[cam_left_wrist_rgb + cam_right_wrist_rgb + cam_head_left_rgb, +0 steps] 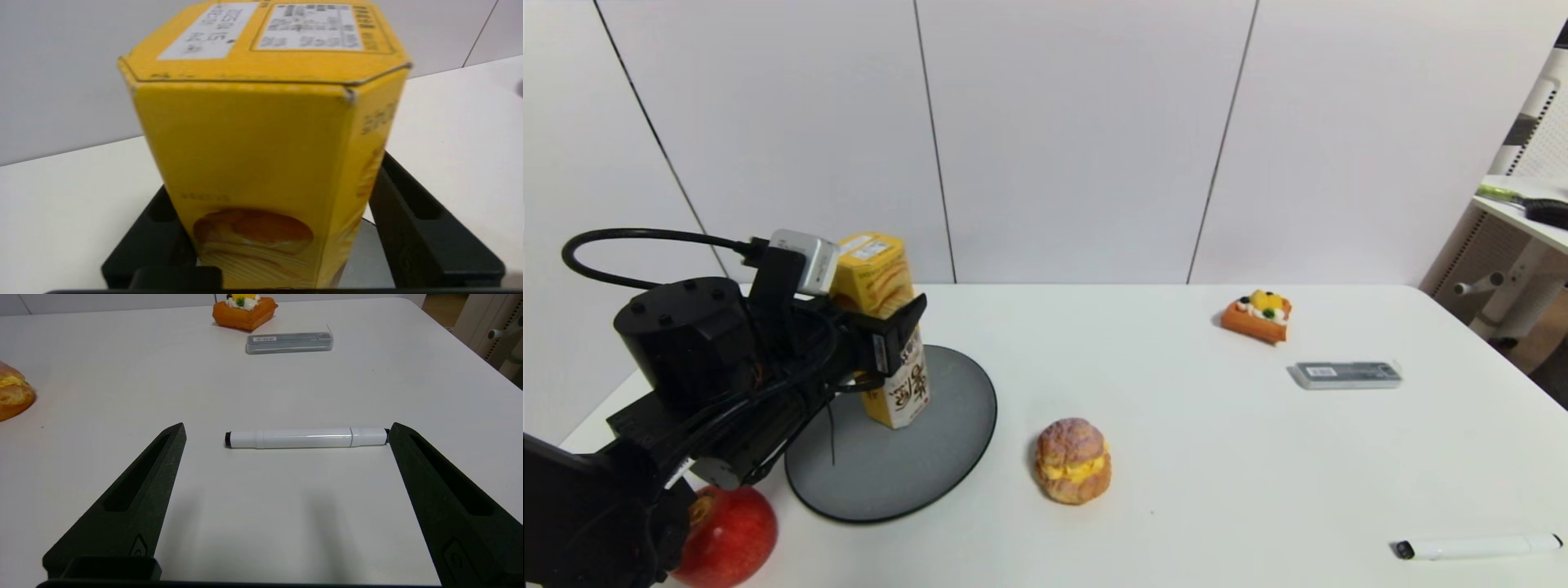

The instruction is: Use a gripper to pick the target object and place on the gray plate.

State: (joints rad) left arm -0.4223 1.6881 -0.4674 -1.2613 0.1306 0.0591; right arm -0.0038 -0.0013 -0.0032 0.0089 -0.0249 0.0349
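Note:
The tall yellow hexagonal snack box (pixel 884 282) stands slightly tilted over the back part of the gray plate (pixel 907 478) at the table's left; I cannot tell whether its white base touches the plate. My left gripper (pixel 882 335) is opening around the box at mid-height. In the left wrist view the box (pixel 253 134) fills the space between the black fingers (pixel 408 220), with a bit of the plate (pixel 367 261) below. My right gripper (pixel 286 425) is open and empty, low over the table in front of a white marker (pixel 306 438). It is out of the head view.
A red apple (pixel 727 535) lies by the plate's front left edge, under my left arm. A brown cream puff (pixel 1072 460) sits right of the plate. A fruit-topped cake (pixel 1258 314), a gray case (pixel 1347 374) and the white marker (pixel 1478 545) lie on the right.

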